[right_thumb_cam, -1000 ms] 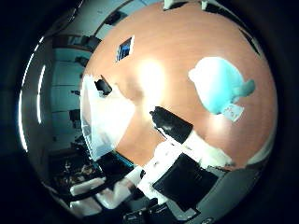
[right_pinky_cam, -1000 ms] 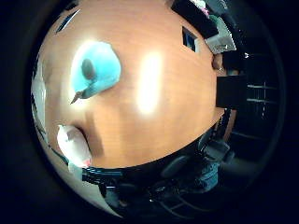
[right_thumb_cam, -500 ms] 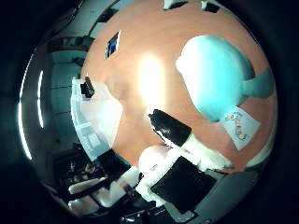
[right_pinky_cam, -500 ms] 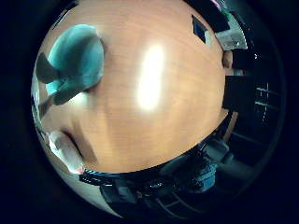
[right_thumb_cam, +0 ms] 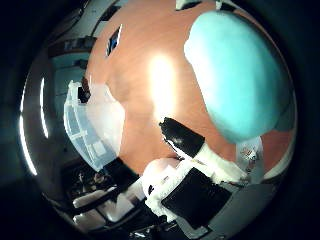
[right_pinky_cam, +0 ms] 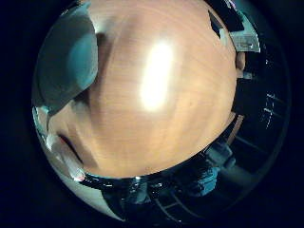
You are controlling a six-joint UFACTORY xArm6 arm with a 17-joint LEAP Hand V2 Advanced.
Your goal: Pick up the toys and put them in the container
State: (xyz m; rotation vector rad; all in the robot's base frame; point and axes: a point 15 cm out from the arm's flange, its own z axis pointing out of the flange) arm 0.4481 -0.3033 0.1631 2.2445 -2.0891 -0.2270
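A teal plush toy (right_thumb_cam: 235, 75) lies on the wooden table (right_pinky_cam: 156, 95) and fills much of the thumb side view, so it is close under my palm. A white tag (right_thumb_cam: 248, 155) hangs from it. The same toy (right_pinky_cam: 71, 61) shows large at the edge of the little finger side view. My right hand (right_thumb_cam: 200, 175) hovers over it, open, with a black-tipped finger (right_thumb_cam: 182, 137) reaching out straight beside the toy and holding nothing. A white plush toy shows near the teal toy. A clear plastic container (right_thumb_cam: 92, 125) stands on the table a short way from the toy.
A small dark flat object (right_thumb_cam: 114, 40) lies on the table beyond the container. A white box (right_pinky_cam: 244, 40) sits at the table's far edge. Dark furniture and shelving (right_pinky_cam: 266, 104) stand past that edge.
The whole picture has shifted: the hand has come down closer to the teal toy, which now looks much larger in both views. The toy and container have not moved.
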